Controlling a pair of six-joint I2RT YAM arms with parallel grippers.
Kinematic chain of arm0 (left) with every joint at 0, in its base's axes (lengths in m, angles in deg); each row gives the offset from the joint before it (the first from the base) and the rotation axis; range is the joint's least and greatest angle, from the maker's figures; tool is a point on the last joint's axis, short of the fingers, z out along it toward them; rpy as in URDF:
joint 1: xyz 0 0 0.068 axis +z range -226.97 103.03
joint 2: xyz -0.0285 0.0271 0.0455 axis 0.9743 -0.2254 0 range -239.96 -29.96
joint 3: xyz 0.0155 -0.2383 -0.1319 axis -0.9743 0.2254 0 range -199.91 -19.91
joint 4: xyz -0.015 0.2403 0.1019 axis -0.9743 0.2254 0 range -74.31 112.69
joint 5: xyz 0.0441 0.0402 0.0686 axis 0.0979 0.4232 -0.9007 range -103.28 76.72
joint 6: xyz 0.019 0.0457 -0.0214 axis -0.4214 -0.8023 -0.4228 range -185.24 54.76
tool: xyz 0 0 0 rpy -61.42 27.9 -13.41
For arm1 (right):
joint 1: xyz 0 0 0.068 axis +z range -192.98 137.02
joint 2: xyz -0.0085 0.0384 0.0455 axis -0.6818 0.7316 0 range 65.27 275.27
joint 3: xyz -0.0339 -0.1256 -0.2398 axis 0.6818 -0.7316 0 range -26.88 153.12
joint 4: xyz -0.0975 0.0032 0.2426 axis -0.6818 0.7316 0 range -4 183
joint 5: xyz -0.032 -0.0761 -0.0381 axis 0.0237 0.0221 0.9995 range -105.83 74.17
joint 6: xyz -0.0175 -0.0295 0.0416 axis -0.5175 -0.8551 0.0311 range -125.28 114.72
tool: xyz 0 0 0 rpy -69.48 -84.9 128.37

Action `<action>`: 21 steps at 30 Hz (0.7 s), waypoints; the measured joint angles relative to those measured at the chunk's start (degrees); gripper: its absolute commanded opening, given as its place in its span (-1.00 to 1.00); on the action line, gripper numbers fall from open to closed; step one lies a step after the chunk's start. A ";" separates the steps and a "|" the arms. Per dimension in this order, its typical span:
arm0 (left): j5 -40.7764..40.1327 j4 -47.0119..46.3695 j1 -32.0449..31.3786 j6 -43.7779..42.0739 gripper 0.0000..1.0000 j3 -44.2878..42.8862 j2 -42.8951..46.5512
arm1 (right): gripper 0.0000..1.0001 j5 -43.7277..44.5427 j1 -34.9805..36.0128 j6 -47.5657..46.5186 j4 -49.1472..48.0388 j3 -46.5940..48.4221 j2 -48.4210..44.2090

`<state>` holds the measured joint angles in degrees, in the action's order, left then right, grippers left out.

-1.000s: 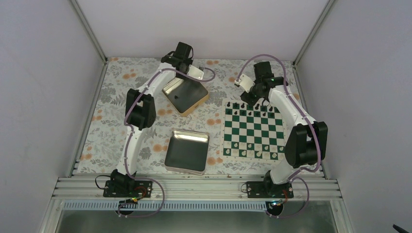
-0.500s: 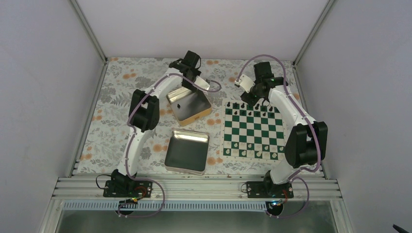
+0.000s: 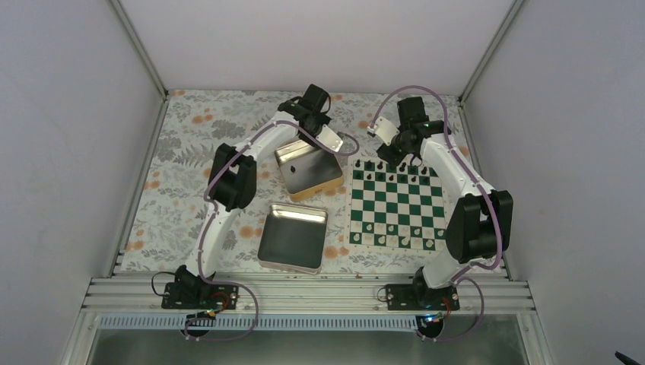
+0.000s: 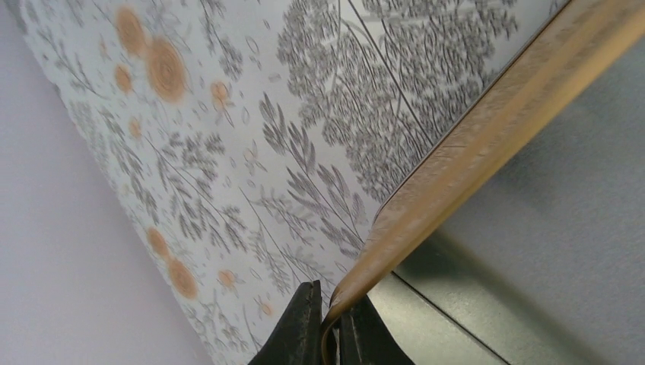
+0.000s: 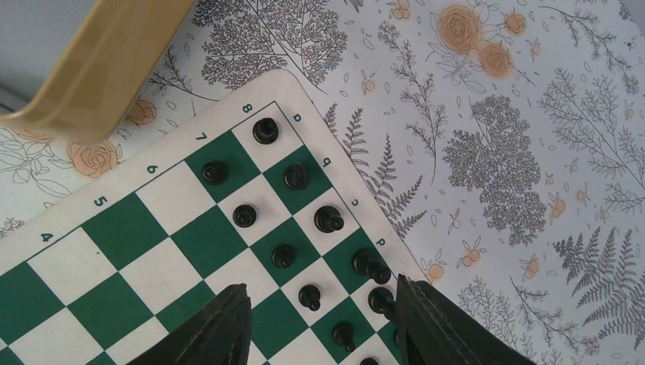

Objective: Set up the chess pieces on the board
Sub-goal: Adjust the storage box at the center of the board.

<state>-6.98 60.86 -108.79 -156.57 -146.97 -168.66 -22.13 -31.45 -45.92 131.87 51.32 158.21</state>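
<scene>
Most of the way there, judging from above: saw chess pieces (image 5: 284, 256) standing one to a square along the two far rows of the board (image 3: 395, 204) and white pieces (image 3: 367, 228) on its near rows, but could not check the stretch hidden under the right arm. Found the right gripper (image 5: 321, 293) half open and empty, hanging just above the board's far corner. Found the left gripper (image 4: 328, 328) pinched tight on the gold rim of a tin (image 4: 456, 163) just beside the board, so probably had only a last piece or two to bring over; could make out one black piece in the tin.
</scene>
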 measured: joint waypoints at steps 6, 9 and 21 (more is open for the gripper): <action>0.85 -0.39 -1.73 -0.96 -0.94 -1.29 -0.02 | 0.01 -0.02 -0.04 0.00 0.02 0.00 0.00; 0.81 0.02 -2.14 -1.16 -0.78 -4.22 -0.61 | 0.01 -0.02 -0.07 0.00 0.04 0.00 0.00; -1.75 2.36 -2.47 -1.97 -0.77 -9.55 -2.38 | 0.01 -0.04 -0.11 0.00 0.09 -0.04 0.00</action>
<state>-8.72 63.22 -111.26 -158.54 -156.52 -171.04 -22.18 -31.56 -45.92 131.96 51.27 158.21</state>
